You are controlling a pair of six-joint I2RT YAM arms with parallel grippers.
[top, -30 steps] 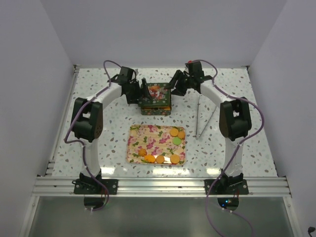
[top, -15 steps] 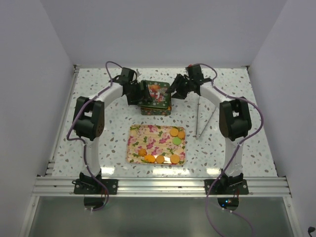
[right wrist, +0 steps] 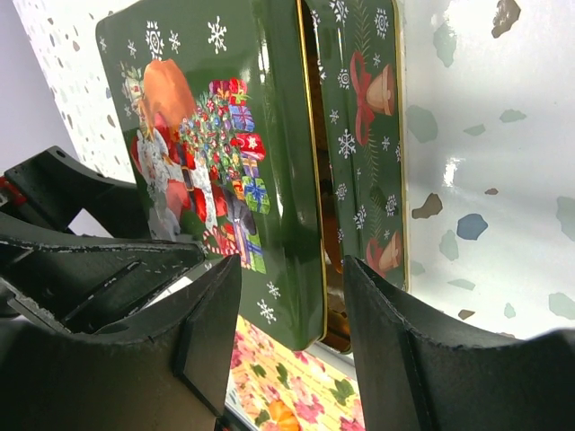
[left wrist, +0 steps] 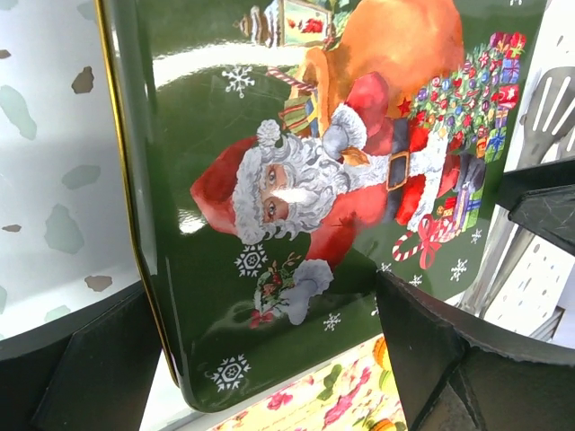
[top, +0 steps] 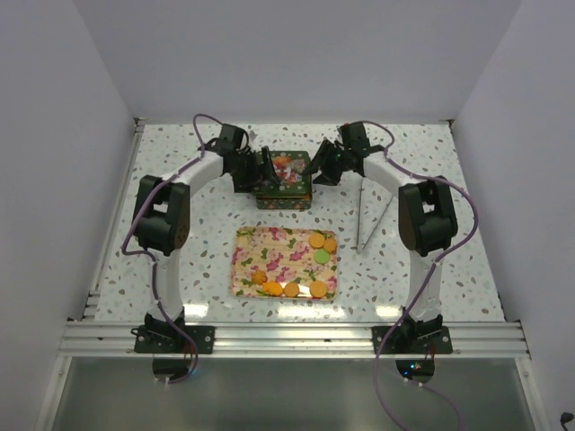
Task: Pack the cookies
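Several cookies, orange ones and a green one, lie on the floral tray. Behind it stands the green tin, its Santa lid on top. In the right wrist view the lid sits a little apart from the tin base, with a gap showing an orange-brown inside. My left gripper is open over the lid's left part. My right gripper is open, with its fingers on either side of the lid's right edge.
Metal tongs with slotted ends lie right of the tin and tray, and show in the left wrist view. The speckled table has white walls on three sides. The arm bases sit on the rail at the near edge.
The lid has come down from a tilted position to lie nearly flat on the tin. Both grippers have stayed close to the tin at their sides.
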